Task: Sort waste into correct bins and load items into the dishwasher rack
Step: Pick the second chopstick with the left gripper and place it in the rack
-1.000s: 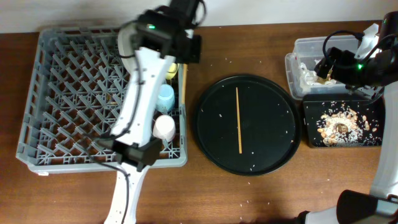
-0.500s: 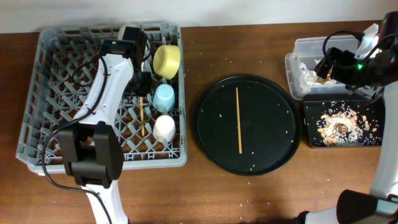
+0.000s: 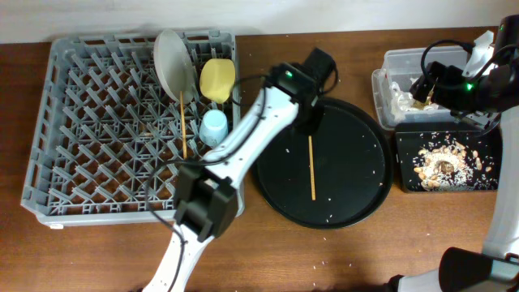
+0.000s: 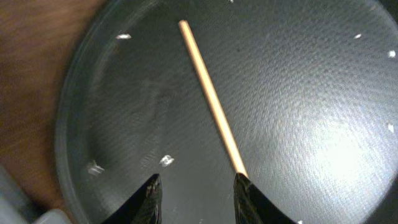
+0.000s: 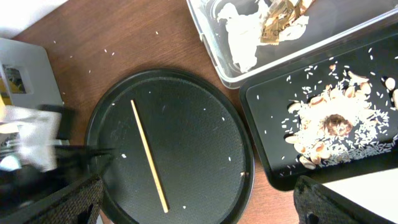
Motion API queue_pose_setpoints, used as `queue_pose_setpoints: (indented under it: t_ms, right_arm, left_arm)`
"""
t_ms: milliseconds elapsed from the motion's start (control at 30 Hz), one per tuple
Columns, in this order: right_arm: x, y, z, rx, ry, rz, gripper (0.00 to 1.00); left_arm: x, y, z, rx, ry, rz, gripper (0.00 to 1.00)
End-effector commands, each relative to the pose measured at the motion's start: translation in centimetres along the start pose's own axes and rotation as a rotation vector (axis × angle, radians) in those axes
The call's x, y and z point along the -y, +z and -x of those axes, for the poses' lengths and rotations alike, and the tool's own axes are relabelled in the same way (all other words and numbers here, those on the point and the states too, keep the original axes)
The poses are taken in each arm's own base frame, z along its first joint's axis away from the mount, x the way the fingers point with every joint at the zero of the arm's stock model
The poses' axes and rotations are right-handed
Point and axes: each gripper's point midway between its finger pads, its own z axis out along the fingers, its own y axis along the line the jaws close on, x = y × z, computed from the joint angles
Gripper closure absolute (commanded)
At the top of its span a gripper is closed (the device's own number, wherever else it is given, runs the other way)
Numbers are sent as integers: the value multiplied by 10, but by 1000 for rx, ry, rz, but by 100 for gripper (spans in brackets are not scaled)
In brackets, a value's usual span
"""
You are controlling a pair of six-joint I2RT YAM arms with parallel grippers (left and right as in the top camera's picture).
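Left arm: it has swung off the large square grey plastic rack [image 3: 89, 162], where it hung half a second ago, and now reaches across to the big round black tray [image 3: 357, 154].
Left gripper [image 4: 198, 200]: the jaws are parted a moderate way with nothing between them. It sits over the round tray, and the fingertips are well above the far end of a thin wooden chopstick [image 4: 211, 99].
Chopstick on the tray: it lies flat on the dark surface, in the same place as before, with white rice grains [image 4: 166, 161] scattered around it.
Rack: it stands left of the round tray on the brown wooden table [image 3: 284, 259].
Rack contents: a pale grey round plate [image 3: 174, 63] stands on edge at the far side, in full view now that the arm has left. A small yellow bowl [image 3: 217, 79] is tipped on its side just beside the plate. A small blue cup [image 3: 215, 127] sits nearer the camera, and a second wooden chopstick [image 3: 182, 126] lies on the lattice. The small pale cup seen earlier below the blue one is now covered by the arm.
Right gripper [image 3: 423, 88]: it is unmoved above the clear plastic rectangular tub [image 5: 214, 59]. Its wrist view shows the fingers spread wide and holding nothing.
Tub contents: crumpled white tissue [image 5: 239, 31] and a crinkled gold-brown wrapper [image 5: 280, 15].
Shallow black rectangular tray [image 5: 267, 155]: it touches the tub's near side and holds rice-like and brownish food scraps [image 5: 336, 121].
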Motion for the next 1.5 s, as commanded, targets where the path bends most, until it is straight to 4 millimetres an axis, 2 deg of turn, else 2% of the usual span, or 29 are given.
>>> queue_pose_setpoints:
  t_ms: [0,33,67,200,267,300,333,367,433,500,533,600,633,667,700,767,833,867,900,933,967,1000,1033,1100,1233,1333,1400,1467]
  right_arm:
    - [2,-2,2,10,-1,-12,2]
    - [2,-2,2,10,-1,-12,2]
    - [2,-2,2,10,-1,-12,2]
    - [2,-2,2,10,-1,-12,2]
    - [2,-2,2,10,-1,-12,2]
    - [2,-2,2,10,-1,-12,2]
    - [2,-2,2,10,-1,-12,1]
    - [2,-2,2,10,-1,-12,2]
    - [2,-2,2,10,-1,-12,2]
    - [2,-2,2,10,-1,-12,2]
    - [2,-2,2,10,-1,-12,2]
    - [2,-2,2,10,-1,-12,2]
    - [2,-2,2,10,-1,-12,2]
    - [2,-2,2,10,-1,-12,1]
    - [2,-2,2,10,-1,-12,2]
    - [2,-2,2,10,-1,-12,2]
    - [2,-2,2,10,-1,-12,2]
    - [2,-2,2,10,-1,-12,2]
    - [2,-2,2,10,-1,-12,1]
    - [2,-2,2,10,-1,-12,2]
    - [2,-2,2,10,-1,-12,2]
    - [2,-2,2,10,-1,-12,2]
    - [2,-2,2,10,-1,-12,2]
    - [2,-2,2,10,-1,-12,2]
    - [2,-2,2,10,-1,-12,2]
    - [2,-2,2,10,-1,-12,1]
    - [2,-2,2,10,-1,-12,2]
    - [2,-2,2,10,-1,-12,2]
  left_arm:
    - [17,35,-8,-34,1,-2,64]
    - [24,48,-11,-44,11,2,64]
    - [22,60,-15,-48,-37,52,69]
    - [21,93,-31,-103,-61,94,69]
    - [21,96,-33,-111,-63,95,69]
    - [24,104,-39,-134,-59,88,74]
    - [24,109,-43,-145,-56,91,91]
    - [25,109,-43,-146,-56,90,99]
    - [26,108,-41,-139,-57,83,99]
    - [29,94,-32,-120,-58,72,99]
    - [23,65,-15,-84,-43,78,99]
    - [-11,-11,19,47,-46,168,99]
    - [-42,-70,36,165,-101,206,99]
    - [-52,-90,39,202,-125,201,99]
    - [-72,-112,41,228,-163,209,99]
    - [-122,-175,47,336,-246,202,99]
    - [-142,-215,44,405,-275,188,99]
    - [-142,-220,44,414,-276,186,99]
    - [-137,-217,44,405,-269,164,99]
    - [-126,-202,42,356,-253,125,80]
    - [-118,-183,38,296,-237,119,55]
    - [-106,-153,31,209,-211,127,44]
    - [-98,-137,29,169,-192,130,42]
    - [-66,-80,24,83,-130,107,41]
    - [-1,-11,28,103,-34,1,38]
    - [48,26,24,156,49,-43,38]
    - [70,46,17,161,94,-25,38]
    - [81,66,8,156,125,13,38]
